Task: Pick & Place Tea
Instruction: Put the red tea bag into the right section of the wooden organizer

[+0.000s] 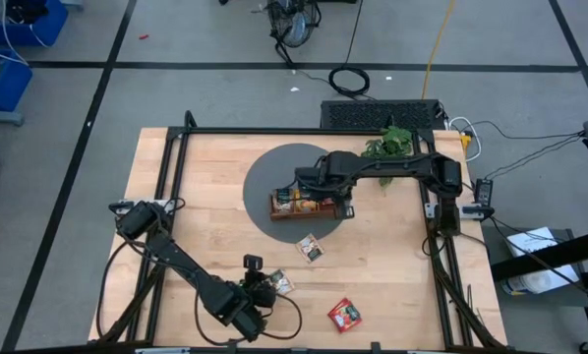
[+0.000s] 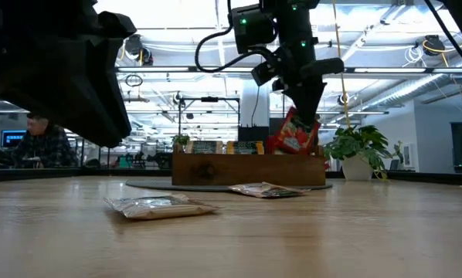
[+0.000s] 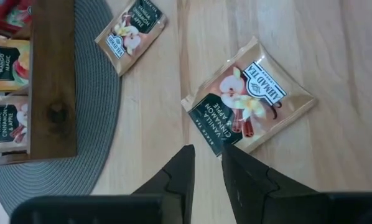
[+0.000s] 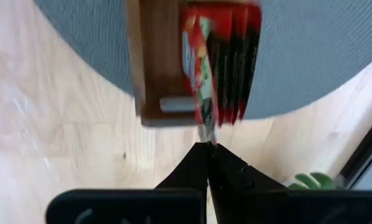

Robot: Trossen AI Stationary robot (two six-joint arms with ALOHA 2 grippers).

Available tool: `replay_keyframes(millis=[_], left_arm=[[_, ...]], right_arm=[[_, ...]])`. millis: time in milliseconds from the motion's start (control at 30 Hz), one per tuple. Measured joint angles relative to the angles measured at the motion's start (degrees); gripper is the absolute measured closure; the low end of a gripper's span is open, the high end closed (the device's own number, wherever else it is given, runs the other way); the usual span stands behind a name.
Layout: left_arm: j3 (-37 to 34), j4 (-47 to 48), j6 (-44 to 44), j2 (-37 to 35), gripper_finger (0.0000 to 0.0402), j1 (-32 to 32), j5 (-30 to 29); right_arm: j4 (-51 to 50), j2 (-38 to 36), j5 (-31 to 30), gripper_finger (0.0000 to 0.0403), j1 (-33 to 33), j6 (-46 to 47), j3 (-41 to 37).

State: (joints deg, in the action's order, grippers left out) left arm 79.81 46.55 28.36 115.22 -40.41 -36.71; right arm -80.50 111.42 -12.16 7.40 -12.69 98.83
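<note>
Right gripper point(image 4: 208, 149) pinches a red sachet point(image 4: 220, 68), seemingly over the tray point(image 4: 150, 74).

An open lab or workshop hall: exposed ceiling ducts and strip lights point(image 2: 177, 73), a taped concrete floor point(image 1: 205, 88), loose cables point(image 1: 349, 81), a person at a screen point(image 2: 42, 143).

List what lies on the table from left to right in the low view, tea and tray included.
Pale tea sachet lying flat near the camera → wooden tray on the grey mat → second flat sachet in front of the tray → red sachet pinched in the right gripper above the tray's right end → green plant.
</note>
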Motion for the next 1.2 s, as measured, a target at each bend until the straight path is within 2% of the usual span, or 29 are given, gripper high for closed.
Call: replay_keyframes(millis=[400,500,700,900,1100,1200], left_arm=[[0.0,-0.07,0.46,0.0,0.0314,0.31,0.02],[0.0,-0.09,0.31,0.0,0.0314,0.31,0.02],[0.0,-0.33,-0.74,0.0,0.0314,0.4,0.04],[0.0,0.28,-1.12,-0.01,0.0314,0.14,0.05],[0.0,2.8,1.78,0.0,0.0314,-2.78,-0.99],[0.0,4.09,3.34,0.0,0.0314,-3.79,-2.29]], right_arm=[[3.31,0.04,1.69,0.0403,0.0,-0.63,-0.04],[3.5,0.04,-0.15,0.0403,-0.26,-0.59,-0.04],[-1.9,0.2,-1.51,0.0403,-2.36,-1.44,3.29],[-9.84,7.02,-1.35,0.0403,-4.04,-1.0,11.94],[-9.83,14.0,-2.84,0.0403,-5.16,-1.53,17.84],[-9.31,14.19,-2.88,0.0403,-4.95,-1.46,18.01]])
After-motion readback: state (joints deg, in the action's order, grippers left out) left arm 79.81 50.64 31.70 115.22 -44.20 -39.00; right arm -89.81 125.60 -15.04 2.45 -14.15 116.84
